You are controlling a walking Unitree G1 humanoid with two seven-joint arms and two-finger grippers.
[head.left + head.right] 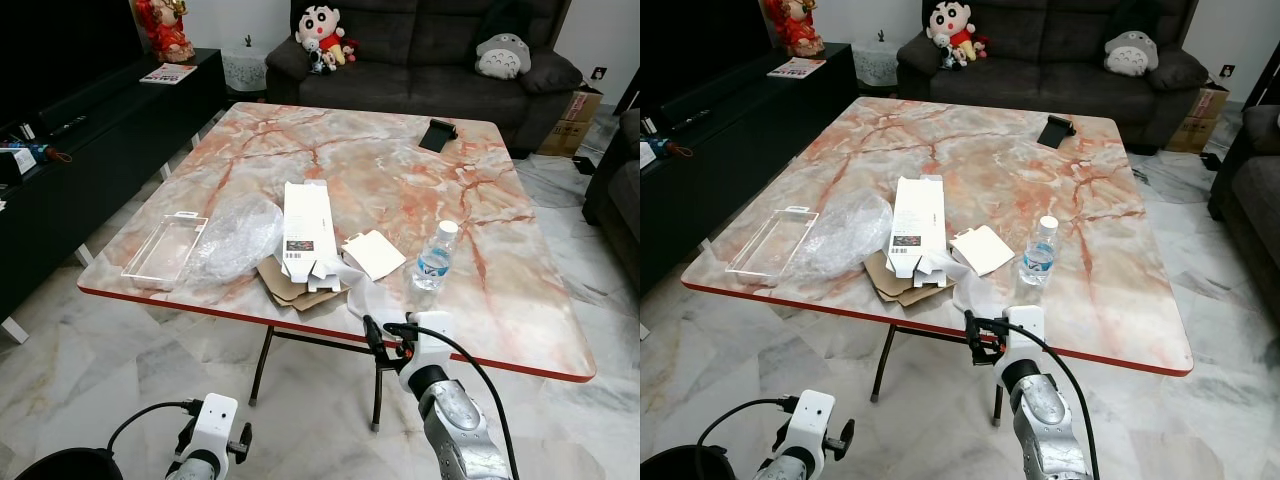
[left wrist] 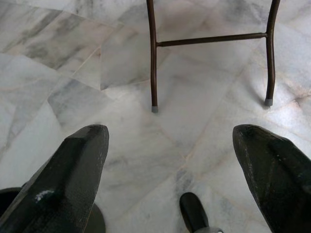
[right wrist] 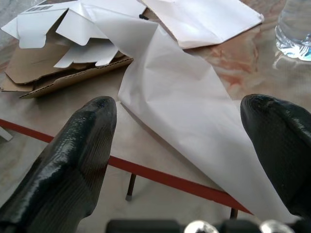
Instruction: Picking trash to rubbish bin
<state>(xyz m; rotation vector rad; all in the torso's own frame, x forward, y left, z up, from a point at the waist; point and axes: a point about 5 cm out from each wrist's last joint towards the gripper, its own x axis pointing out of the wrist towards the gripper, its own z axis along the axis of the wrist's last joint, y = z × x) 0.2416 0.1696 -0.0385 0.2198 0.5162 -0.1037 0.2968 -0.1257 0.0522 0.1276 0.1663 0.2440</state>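
Observation:
Trash lies at the near edge of the marble table [image 1: 520,300]: a clear plastic tray [image 1: 163,248], crumpled plastic wrap [image 1: 235,237], a flattened white box [image 1: 306,232] on brown cardboard [image 1: 285,288], a white card [image 1: 374,254], a water bottle [image 1: 435,257] and a thin white paper sheet [image 3: 184,111] reaching over the red rim. My right gripper [image 3: 180,145] is open, level with the table edge, its fingers on either side of the sheet's near corner. My left gripper [image 2: 170,165] hangs low and open over the floor, its arm [image 1: 215,425] at the bottom left.
A black flat object [image 1: 438,133] lies at the table's far side. Behind it stands a dark sofa [image 1: 420,50] with plush toys, and a black cabinet [image 1: 90,130] runs along the left. Thin metal table legs [image 2: 152,58] stand on the marble floor in front of me.

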